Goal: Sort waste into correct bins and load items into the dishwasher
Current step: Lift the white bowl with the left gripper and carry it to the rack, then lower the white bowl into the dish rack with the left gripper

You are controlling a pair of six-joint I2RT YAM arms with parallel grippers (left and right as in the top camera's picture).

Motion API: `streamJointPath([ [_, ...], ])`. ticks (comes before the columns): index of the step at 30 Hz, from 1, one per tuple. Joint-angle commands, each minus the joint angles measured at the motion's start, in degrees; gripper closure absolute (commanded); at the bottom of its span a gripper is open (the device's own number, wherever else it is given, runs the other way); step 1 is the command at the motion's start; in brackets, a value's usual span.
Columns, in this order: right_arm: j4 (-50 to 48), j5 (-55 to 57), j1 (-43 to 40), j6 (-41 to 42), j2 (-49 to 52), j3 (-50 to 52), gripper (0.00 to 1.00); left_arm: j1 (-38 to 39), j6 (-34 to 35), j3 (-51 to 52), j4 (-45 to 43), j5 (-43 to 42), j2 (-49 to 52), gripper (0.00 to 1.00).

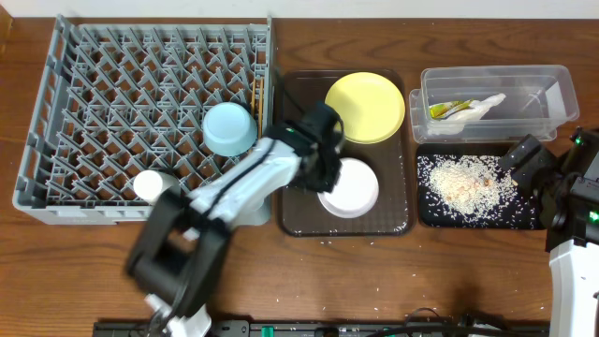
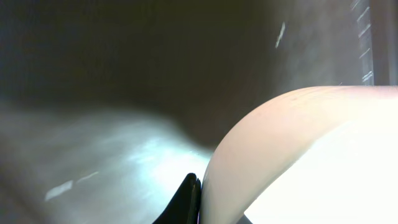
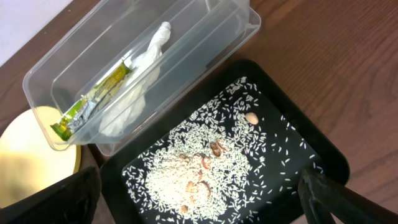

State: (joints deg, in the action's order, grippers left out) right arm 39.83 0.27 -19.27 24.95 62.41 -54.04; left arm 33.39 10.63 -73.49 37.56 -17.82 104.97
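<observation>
Starting at the left, I am seeing the grey dish rack (image 1: pixel 112 103) carrying the light blue bowl (image 1: pixel 229 128) and the small white cup (image 1: pixel 150 185). I am reaching the left hand (image 1: pixel 328 171) across to the dark brown serving tray (image 1: pixel 299 217), where the white bowl (image 1: pixel 351 187) is sitting just below the yellow plate (image 1: pixel 365 106). In the left wrist view the bowl's curved wall is filling the lower right, with one dark finger (image 2: pixel 188 199) pressing against its outside. The hand is fully closed, and I am reading that as a pinch on the bowl's left rim, the other finger being hidden inside. I am treating this bowl as stiff, glossy and probably breakable, light enough for a rim hold but likely to swing or slip on a smooth glaze. So I am planning to keep the pinch deep over the lip and lift it level. Going on to the right, the clear tub (image 1: pixel 552 94) is holding the yellow-green wrapper (image 1: pixel 447 109) and the crumpled napkin (image 1: pixel 479 106). The black tray (image 1: pixel 426 217) below it is carrying the spilled rice (image 1: pixel 463 183). A few stray grains are lying on the tabletop (image 1: pixel 449 281). At the far right, the right hand (image 1: pixel 524 159) is hanging over the black tray's edge with its fingers spread wide, gripping nothing.
</observation>
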Motion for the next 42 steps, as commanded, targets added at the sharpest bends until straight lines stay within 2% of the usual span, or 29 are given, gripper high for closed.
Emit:
streamJointPath([
  [1,0.1,0.8,-0.4,-0.3,-0.2,-0.7,0.01,-4.4,0.9,-1.8,3.7,16.7,-11.3,0.92],
  [7,0.1,0.8,-0.4,-0.3,-0.2,-0.7,0.01,-14.4,0.1,-1.8,11.1,48.7,-21.2,0.93],
  [9,0.1,0.8,-0.4,-0.3,-0.2,-0.7,0.01,-17.5,-4.6,-1.8,11.3,61.7,-22.2,0.93],
  [13,0.1,0.8,-0.4,-0.3,-0.2,-0.7,0.01,-21.6,-10.4,-1.7,5.2,80.4,-20.5,0.93],
  [15,0.1,0.8,-0.4,-0.3,-0.2,-0.7,0.01,-24.0,-16.8,-1.7,-0.2,84.5,-18.8,0.92],
  [18,0.1,0.8,-0.4,-0.3,-0.2,-0.7,0.01,-27.2,-22.1,-1.7,-4.7,85.5,-16.2,0.93],
  [26,0.1,0.8,-0.4,-0.3,-0.2,-0.7,0.01,-33.4,-22.2,-1.7,-9.6,85.4,-8.0,0.93],
  [34,0.1,0.8,-0.4,-0.3,-0.2,-0.7,0.01,-33.4,-22.2,-1.7,-13.8,87.2,-0.7,0.93],
  [42,0.1,0.8,-0.4,-0.3,-0.2,-0.7,0.01,-35.8,-24.4,-1.7,-17.5,88.4,-0.6,0.93],
])
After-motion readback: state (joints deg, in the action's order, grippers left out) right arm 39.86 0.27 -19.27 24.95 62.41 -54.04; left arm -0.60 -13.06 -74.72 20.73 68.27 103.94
